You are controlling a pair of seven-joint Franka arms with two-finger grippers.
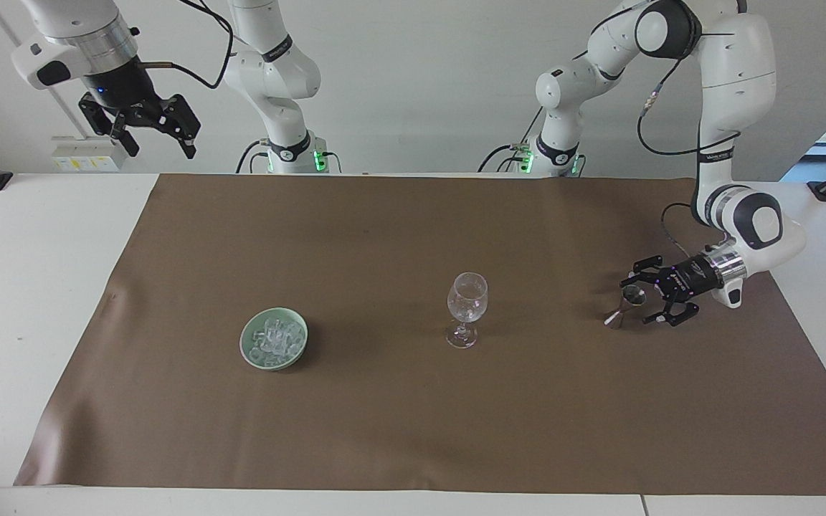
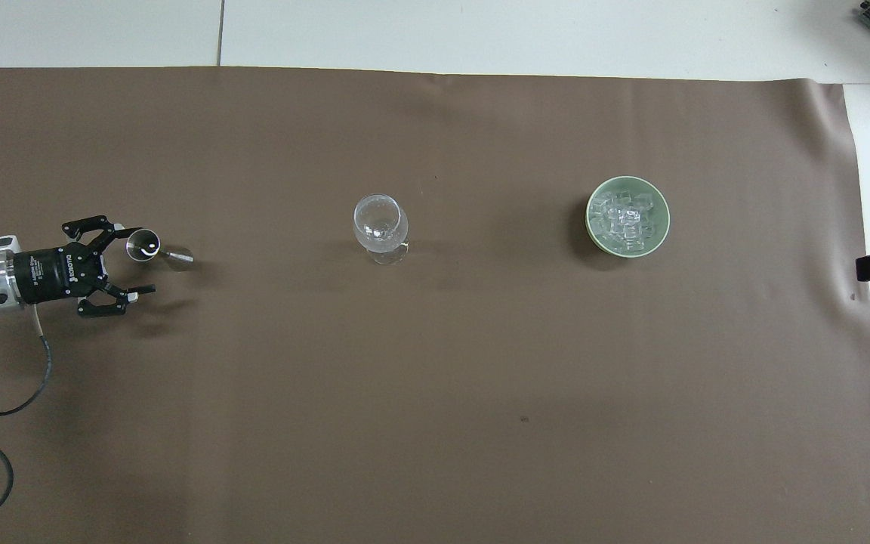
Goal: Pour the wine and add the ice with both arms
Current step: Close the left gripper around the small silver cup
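While the right gripper [image 1: 146, 133] waits raised and open above its end of the table, the left gripper [image 1: 641, 294] sits low with fingers spread at the metal measuring cup [image 1: 625, 305]. Ice [image 1: 274, 340] fills the green bowl [image 1: 250, 352], well apart from the wine glass [image 1: 466, 309] mid-cloth.

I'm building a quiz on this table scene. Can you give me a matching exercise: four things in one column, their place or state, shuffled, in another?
1. ice
2. stemmed glass
3. metal jigger
4. right gripper

A. raised, open, waiting
B. heaped in the green bowl
C. mid-cloth, upright
D. beside the open left gripper

Pairs: 1-B, 2-C, 3-D, 4-A
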